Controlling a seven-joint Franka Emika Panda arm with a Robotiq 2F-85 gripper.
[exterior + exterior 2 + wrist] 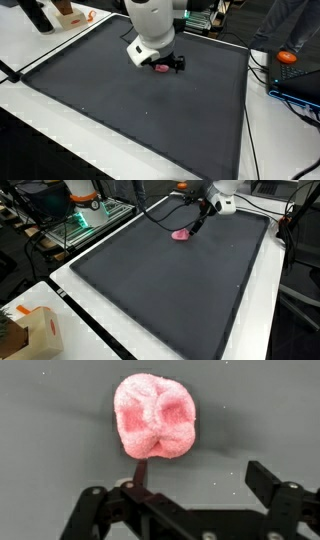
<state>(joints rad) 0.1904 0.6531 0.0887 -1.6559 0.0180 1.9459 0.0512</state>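
My gripper [180, 485] stands wide, and the wrist view shows its two fingers [95, 510] well apart with nothing held between them. Only this view shows the pink soft piece [154, 418] clearly: it is rounded and lumpy, with folds on its top, and it lies flat on the dark mat [40, 420], ahead of the fingers. A dark part of my tool rises toward its lower edge, and I cannot tell if it touches.

In an exterior view my gripper [168, 66] hangs low over the mat [150, 120] and the white arm hides most of the pink piece [160, 68]; only a small part shows. In an exterior view from another place the pink piece [181, 235] lies free on the mat [170, 300], just beside my gripper [197, 225].

The piece lies near the middle of the mat. Toward the cameras much bare mat is open, with the white table [40, 125] around it.

I count one pink piece, one mat, one gripper with two fingers. A cardboard box [35, 330] stands well apart, off the mat.
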